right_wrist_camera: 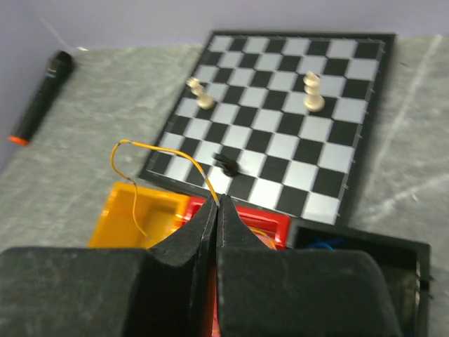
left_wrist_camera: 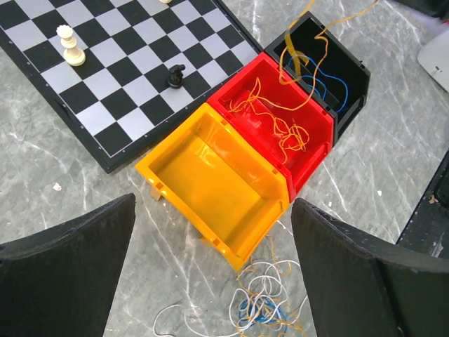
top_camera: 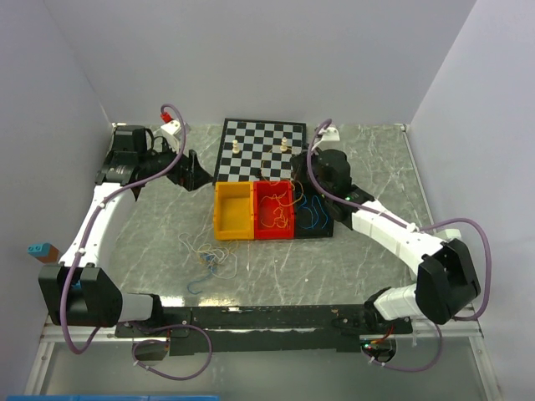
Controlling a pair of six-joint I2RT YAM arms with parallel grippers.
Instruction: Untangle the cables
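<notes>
A loose tangle of whitish, blue and orange-yellow cables point(top_camera: 207, 255) lies on the table in front of the yellow bin point(top_camera: 234, 210); it also shows in the left wrist view point(left_wrist_camera: 266, 303). More orange-yellow cables point(left_wrist_camera: 280, 128) lie in the red bin point(top_camera: 288, 224), and a blue cable point(left_wrist_camera: 330, 88) lies in the black bin point(top_camera: 313, 219). My right gripper point(right_wrist_camera: 219, 202) is shut on one orange-yellow cable point(right_wrist_camera: 144, 149) and holds it above the red bin point(right_wrist_camera: 275, 226). My left gripper point(left_wrist_camera: 212, 210) is open and empty, high above the table, to the left of the yellow bin point(left_wrist_camera: 210, 175).
A chessboard point(top_camera: 251, 159) with two white pieces point(top_camera: 238, 146) and a fallen black piece point(left_wrist_camera: 175, 74) lies behind the bins. A black microphone with an orange tip point(right_wrist_camera: 42, 95) lies at far left. A blue and brown block point(top_camera: 39, 249) sits at the left wall.
</notes>
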